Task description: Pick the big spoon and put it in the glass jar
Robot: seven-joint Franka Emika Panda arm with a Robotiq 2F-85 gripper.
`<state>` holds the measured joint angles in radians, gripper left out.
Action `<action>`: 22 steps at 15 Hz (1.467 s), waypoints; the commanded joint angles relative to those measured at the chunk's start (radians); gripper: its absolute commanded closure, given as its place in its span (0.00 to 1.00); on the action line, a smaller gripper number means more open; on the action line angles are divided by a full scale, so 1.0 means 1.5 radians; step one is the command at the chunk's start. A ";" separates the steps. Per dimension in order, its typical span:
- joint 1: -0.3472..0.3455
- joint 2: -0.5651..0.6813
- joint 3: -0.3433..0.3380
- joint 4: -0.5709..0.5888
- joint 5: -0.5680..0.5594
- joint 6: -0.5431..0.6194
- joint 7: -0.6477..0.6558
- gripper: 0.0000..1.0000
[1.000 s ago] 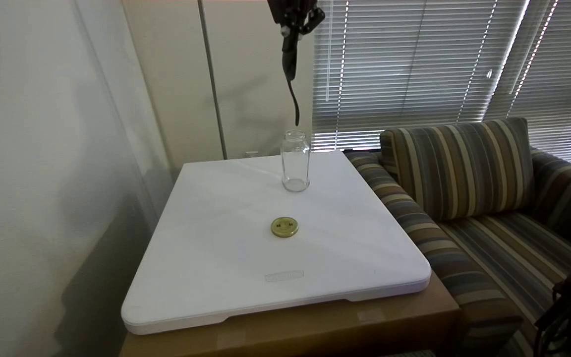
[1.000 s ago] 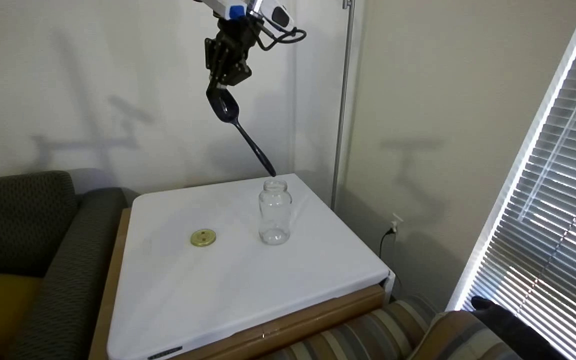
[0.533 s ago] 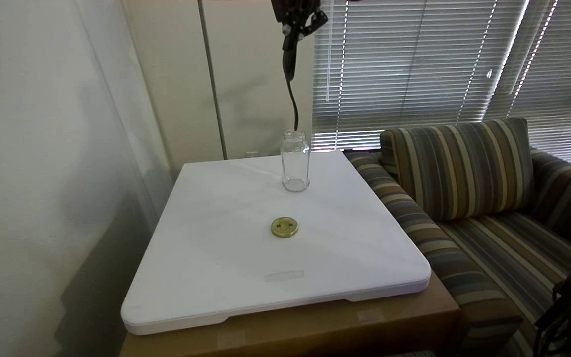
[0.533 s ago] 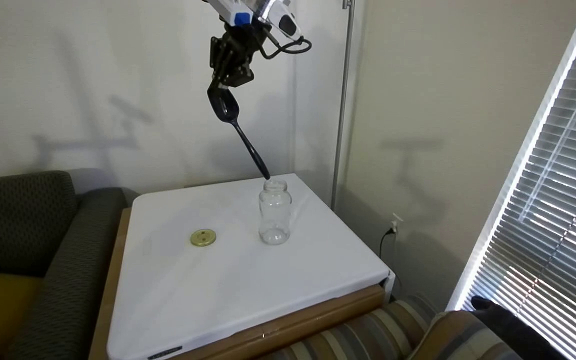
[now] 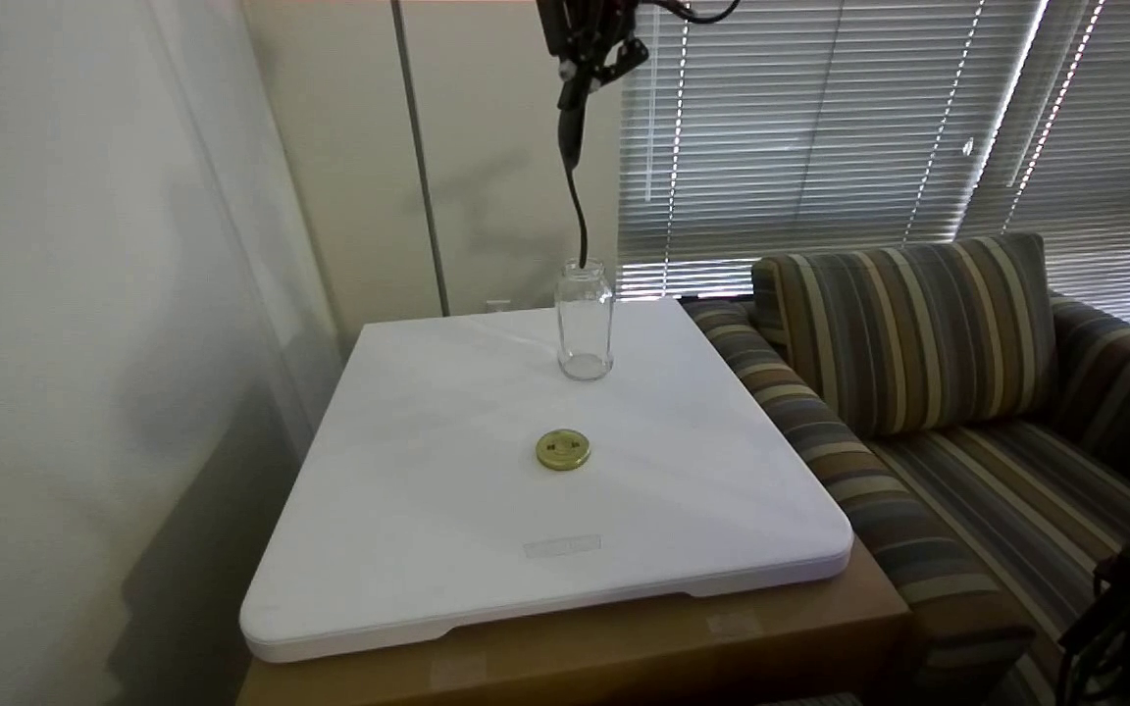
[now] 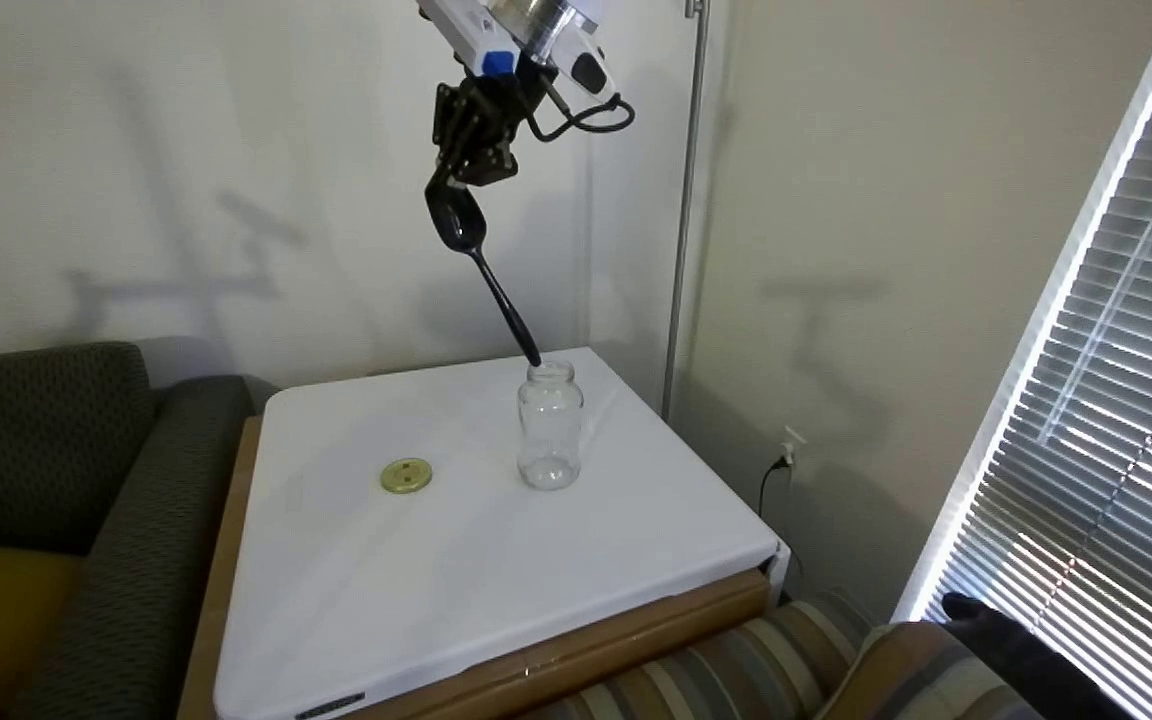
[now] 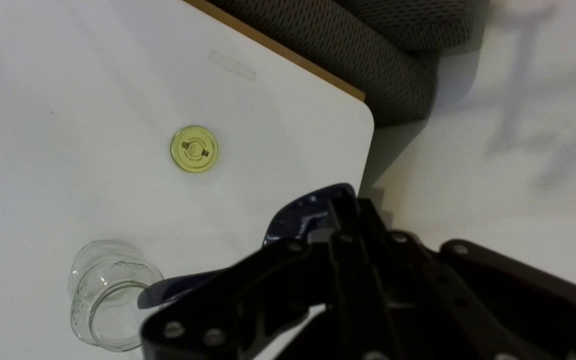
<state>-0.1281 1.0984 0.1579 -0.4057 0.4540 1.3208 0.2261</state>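
The big spoon, black, hangs bowl-up with its handle pointing down in both exterior views point(image 5: 571, 137) point(image 6: 458, 220). My gripper point(image 5: 577, 83) is shut on the edge of the spoon's bowl; it also shows in an exterior view point(image 6: 449, 180) and in the wrist view point(image 7: 355, 205). The spoon is tilted, and its handle tip is at the mouth of the glass jar point(image 6: 550, 430). I cannot tell whether the tip is just above or just inside the rim. The jar point(image 5: 585, 328) stands upright. In the wrist view the spoon's bowl point(image 7: 298, 217) is partly hidden by the fingers, and the handle tip overlaps the jar's rim point(image 7: 113, 305).
A flat yellowish round lid point(image 5: 563, 449) lies on the white table point(image 5: 408, 529) near the jar. A striped sofa point(image 5: 908, 343) stands beside the table. A dark sofa point(image 6: 126, 500) stands at another side. Walls stand close to the table point(image 6: 786, 200).
My gripper and the spoon have moved down a little. The handle tip has come from above the jar to the level of its rim, and the spoon hangs slightly steeper. The jar and lid have not moved.
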 commanded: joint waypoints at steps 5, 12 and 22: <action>-0.016 0.013 0.011 -0.011 0.017 0.030 0.007 0.98; -0.030 0.035 0.018 -0.016 0.021 0.034 0.016 0.98; -0.048 0.092 0.038 -0.021 0.027 0.033 0.022 0.98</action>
<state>-0.1761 1.2261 0.1921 -0.4088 0.4627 1.3659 0.2462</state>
